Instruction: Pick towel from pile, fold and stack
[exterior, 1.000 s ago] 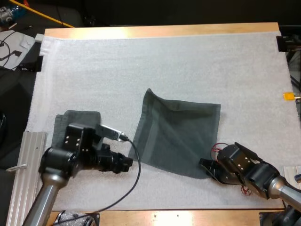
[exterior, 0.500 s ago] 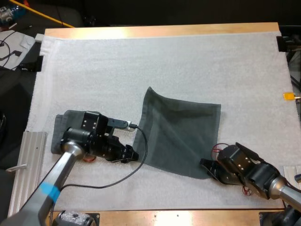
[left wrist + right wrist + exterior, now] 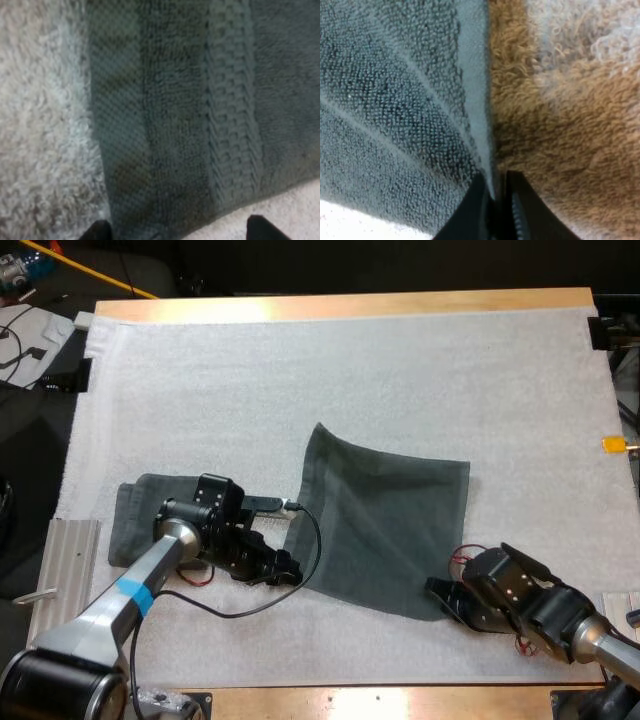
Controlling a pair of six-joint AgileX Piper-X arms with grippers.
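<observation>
A dark grey-green towel (image 3: 385, 525) lies spread flat on the middle of the white mat. My right gripper (image 3: 436, 593) is at its near right corner, and in the right wrist view its fingers (image 3: 470, 210) pinch the towel's hem (image 3: 472, 100). My left gripper (image 3: 290, 570) is low at the near left corner. Its fingertips (image 3: 97, 231) stand apart over the towel's woven border (image 3: 225, 125), holding nothing. A folded towel (image 3: 135, 525) rests at the left of the mat, partly behind my left arm.
A ribbed metal rail (image 3: 55, 580) runs along the table's left front edge. The white mat (image 3: 350, 370) lies bare beyond the spread towel. Wooden table edges (image 3: 340, 306) frame the mat front and back.
My left arm has swung right and forward from beside the folded towel to the spread towel's near left corner. The right gripper and the towel have stayed put.
</observation>
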